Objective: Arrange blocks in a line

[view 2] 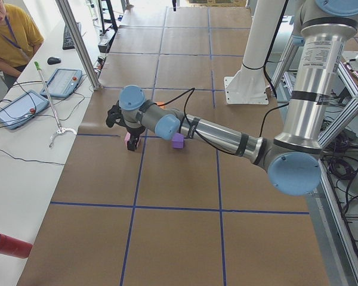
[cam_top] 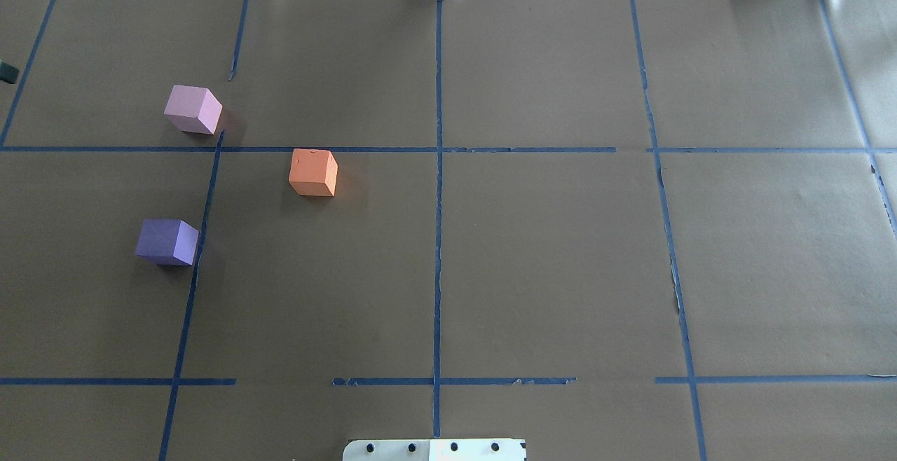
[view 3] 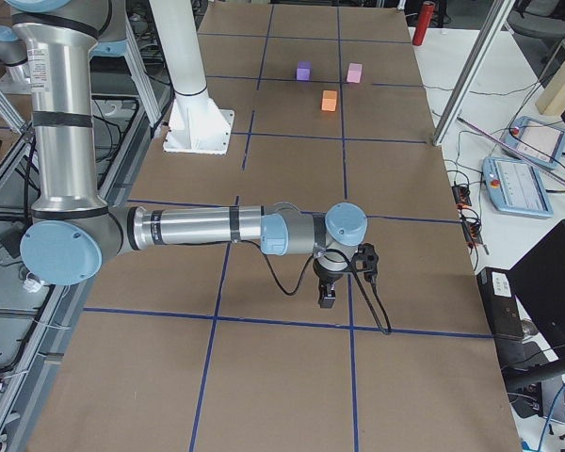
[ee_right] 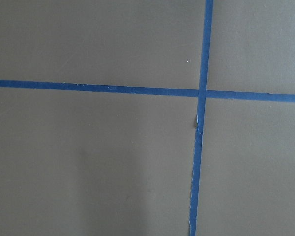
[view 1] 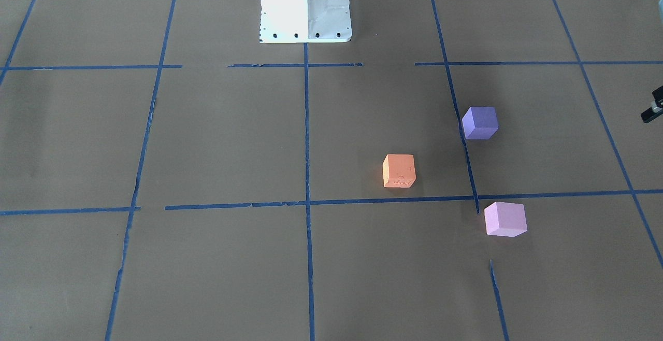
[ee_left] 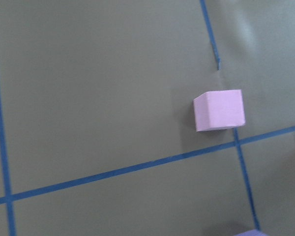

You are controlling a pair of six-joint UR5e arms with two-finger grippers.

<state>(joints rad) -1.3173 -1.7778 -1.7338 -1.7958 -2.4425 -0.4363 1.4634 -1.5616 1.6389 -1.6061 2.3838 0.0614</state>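
Because all three cubes lie on my left half of the table [cam_top: 546,251], my left gripper [view 2: 132,145] hangs near the pale pink cube [cam_top: 193,109], while my right gripper [view 3: 328,294] sits well apart over bare paper. Whether either is open or closed, I cannot tell. No line yet, I judge: the orange cube [cam_top: 313,172] sits off to one side of the pink and dark violet cube [cam_top: 167,242].

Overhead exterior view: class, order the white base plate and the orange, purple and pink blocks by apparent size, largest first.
1. white base plate, largest though cropped by the frame edge.
2. purple block, pink block, orange block: near enough alike; I won't rank them.
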